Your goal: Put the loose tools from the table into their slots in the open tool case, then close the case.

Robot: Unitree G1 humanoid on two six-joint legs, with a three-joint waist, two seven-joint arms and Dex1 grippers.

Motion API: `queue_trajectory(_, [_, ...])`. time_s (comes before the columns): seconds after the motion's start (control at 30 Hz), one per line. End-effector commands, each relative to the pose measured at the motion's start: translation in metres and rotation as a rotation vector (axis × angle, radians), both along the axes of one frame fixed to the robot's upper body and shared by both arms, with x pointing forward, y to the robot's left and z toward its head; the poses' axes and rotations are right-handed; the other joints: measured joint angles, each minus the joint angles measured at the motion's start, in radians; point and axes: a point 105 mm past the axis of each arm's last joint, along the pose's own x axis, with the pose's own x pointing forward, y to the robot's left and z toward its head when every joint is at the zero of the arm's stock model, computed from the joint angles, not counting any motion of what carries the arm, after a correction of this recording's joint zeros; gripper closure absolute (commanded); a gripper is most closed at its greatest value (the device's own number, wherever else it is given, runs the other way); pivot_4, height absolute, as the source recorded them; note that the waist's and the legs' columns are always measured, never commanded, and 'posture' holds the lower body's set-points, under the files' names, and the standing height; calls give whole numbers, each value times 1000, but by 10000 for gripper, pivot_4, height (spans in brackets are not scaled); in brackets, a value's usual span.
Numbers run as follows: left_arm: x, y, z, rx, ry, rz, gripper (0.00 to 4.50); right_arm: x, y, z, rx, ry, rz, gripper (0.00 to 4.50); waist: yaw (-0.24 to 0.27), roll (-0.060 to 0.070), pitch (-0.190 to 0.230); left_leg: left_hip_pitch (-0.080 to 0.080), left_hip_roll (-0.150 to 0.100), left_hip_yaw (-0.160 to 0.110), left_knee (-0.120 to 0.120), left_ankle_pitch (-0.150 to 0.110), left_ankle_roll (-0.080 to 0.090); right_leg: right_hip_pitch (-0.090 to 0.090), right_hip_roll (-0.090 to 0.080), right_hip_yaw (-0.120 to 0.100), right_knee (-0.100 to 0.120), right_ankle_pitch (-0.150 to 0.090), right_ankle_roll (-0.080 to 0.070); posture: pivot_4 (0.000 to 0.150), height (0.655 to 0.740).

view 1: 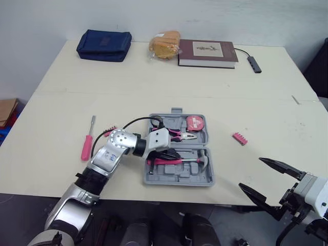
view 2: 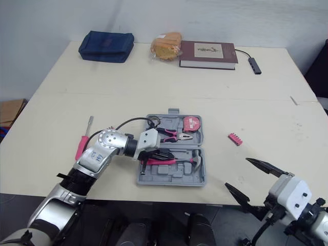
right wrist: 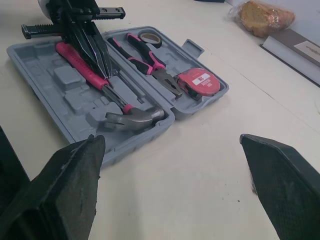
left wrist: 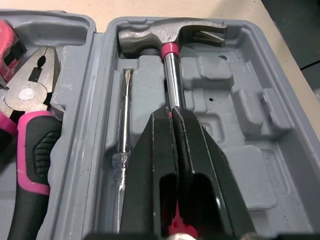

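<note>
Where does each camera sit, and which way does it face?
Left eye view: on the head, facing forward and down at the table and open tool case; left arm, left claw and right claw show.
Right eye view: beside it, same scene and arms.
Left wrist view: on the left wrist, facing along the shut left claw onto the hammer.
Right wrist view: on the right wrist, facing through the open right claw toward the tool case.
Shared: both wrist views show hammer and pliers.

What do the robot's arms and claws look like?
The left arm is silver-grey with a round, holed joint, a white wrist and a looping black cable. The left gripper and right gripper each have two black pointed fingers.
</note>
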Motion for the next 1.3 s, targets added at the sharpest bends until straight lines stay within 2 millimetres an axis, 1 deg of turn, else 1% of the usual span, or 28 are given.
queue_trajectory(0.03, [-7, -1, -7, 31, -32, -51, 44547, -1, 1, 4, -3, -28, 12, 0, 0, 0, 0, 0, 0, 0, 0, 0, 0, 0, 0, 0, 0, 0, 0, 1500, 7400])
queue_trajectory(0.13, [-8, -1, -10, 35, -16, -43, 44547, 0, 1, 4, -2, -29, 12, 0, 0, 0, 0, 0, 0, 0, 0, 0, 0, 0, 0, 0, 0, 0, 0, 1500, 7400])
queue_trajectory(0.23, [-4, 3, -20, 79, -11, -2, 44547, 1, 1, 3, -1, -31, 11, 0, 0, 0, 0, 0, 0, 0, 0, 0, 0, 0, 0, 0, 0, 0, 0, 1500, 7400])
queue_trajectory(0.33, [-4, 9, -37, 158, 10, 17, 44547, -1, -1, 2, 1, -31, 2, 0, 1, 0, -1, 1, 0, 0, 0, 0, 0, 1, 0, 0, 0, 0, 0, 1500, 7400])
queue_trajectory(0.43, [-9, 6, -48, 198, 14, -2, 44547, -1, -1, 1, -1, -31, -3, 0, 2, 1, -9, 1, 0, 0, 0, 0, 0, 2, 0, 0, -1, 0, 0, 1500, 7400])
queue_trajectory(0.53, [-3, 6, -53, 210, 44, 74, 44547, 0, -1, 1, 0, -35, -4, 0, 3, 2, -19, 2, 0, 0, 0, -1, 1, 3, -1, -1, -4, 0, 0, 1500, 7400])
queue_trajectory(0.57, [-1, 8, -60, 250, 48, 90, 44547, 1, -2, 1, -1, -37, -6, 0, 5, 2, -21, 2, 0, -1, 0, -1, 1, 4, -2, -1, -5, 0, 0, 1500, 7400])
queue_trajectory(0.63, [-1, 10, -71, 312, 63, 101, 44547, 1, -2, 2, 0, -41, -11, 0, 11, 2, -21, 6, 0, -1, 0, -2, 2, 7, -4, 0, -6, 0, 0, 1500, 7400])
queue_trajectory(0.67, [-3, 11, -74, 335, 73, 95, 44547, 0, -2, 2, -1, -41, -12, 0, 13, 4, -23, 12, 0, -1, 0, -4, 2, 12, -5, 0, -8, 0, 0, 1500, 7400])
queue_trajectory(0.7, [-4, 11, -74, 341, 73, 82, 44547, 0, -2, 2, 2, -41, -15, 0, 15, 4, -26, 17, 2, -1, -1, -7, 1, 19, -5, 0, -11, 0, 0, 1500, 7400])
queue_trajectory(0.73, [-6, 12, -75, 358, 78, 73, 44547, -1, -2, 1, 2, -40, -17, 0, 17, 6, -29, 18, 3, -1, -2, -13, 3, 22, -5, 0, -12, 0, 0, 1500, 7400])
queue_trajectory(0.77, [-7, 13, -76, 371, 81, 68, 44547, -1, -2, 1, 2, -40, -18, 0, 19, 7, -30, 19, 4, -1, -2, -16, 1, 22, -5, 1, -13, 0, 0, 1500, 7400])
queue_trajectory(0.8, [-7, 16, -77, 400, 61, 52, 44547, -2, -2, 0, 5, -41, -23, 0, 19, 9, -32, 20, 4, -1, -2, -16, 1, 22, -5, 1, -14, 0, 0, 1500, 7400])
queue_trajectory(0.83, [-6, 15, -75, 386, 51, 50, 44547, -2, -2, -1, 6, -39, -27, 0, 20, 9, -33, 20, 4, -1, -2, -13, -2, 21, -5, 1, -14, 0, 0, 1500, 7400])
queue_trajectory(0.9, [-2, -1, -56, 233, 21, 41, 44547, -3, -4, -3, 9, -39, -40, 0, 20, 12, -35, 20, 4, -1, -2, -11, 1, 21, -5, 1, -14, 0, 0, 1500, 7400])
queue_trajectory(0.97, [-1, -14, -26, 44, -14, 16, 44547, -4, -8, -4, 4, -45, -57, 0, 20, 15, -35, 19, 4, 0, -2, -11, 1, 20, -5, 1, -14, 0, 0, 1500, 7400])
queue_trajectory(1.0, [-2, -14, -16, -5, -21, -3, 44547, -5, -11, -4, -5, -50, -68, 0, 21, 15, -34, 19, 4, 0, -2, -11, 2, 19, -5, 1, -14, 0, 0, 1500, 7400])
queue_trajectory(1.07, [-4, -11, -7, -51, -54, -44, 44547, -8, -16, -5, -19, -58, -82, 0, 21, 14, -32, 17, 4, 0, -2, -11, 2, 17, -5, 1, -14, 0, 0, 1500, 7400])
queue_trajectory(1.13, [-5, 4, 7, -107, -84, -62, 44547, -17, -23, -4, -41, -89, -103, 0, 21, 15, -30, 16, 5, 0, -2, -11, 1, 15, -4, 0, -14, -1, -1, 1500, 7400])
queue_trajectory(1.17, [-1, 15, 17, -153, -84, -35, 44547, -22, -29, -6, -64, -88, -112, 0, 20, 16, -30, 15, 5, 1, -3, -12, 1, 15, -4, 0, -14, -1, -2, 1500, 7400])
queue_trajectory(1.2, [2, 31, 29, -209, -86, -8, 42270, -27, -38, -8, -96, -88, -131, 0, 20, 16, -29, 15, 5, 1, -3, -12, 0, 14, -4, 0, -14, -2, -3, 1500, 7400])
queue_trajectory(1.23, [0, 45, 39, -264, -97, -14, 39508, -30, -48, -9, -115, -92, -153, 0, 17, 16, -28, 15, 6, 1, -3, -12, 0, 14, -4, -1, -14, -2, -3, 1500, 7400])
queue_trajectory(1.27, [-3, 54, 45, -298, -108, -23, 36940, -32, -55, -9, -127, -96, -168, 0, 13, 15, -27, 14, 6, 1, -3, -12, 0, 14, -3, -2, -15, -2, -3, 1500, 7400])
queue_trajectory(1.3, [-10, 64, 54, -349, -152, -65, 33342, -34, -63, -9, -152, -106, -180, 0, 4, 15, -27, 14, 6, 2, -3, -12, 0, 14, -3, -2, -15, -2, -3, 1500, 7400])
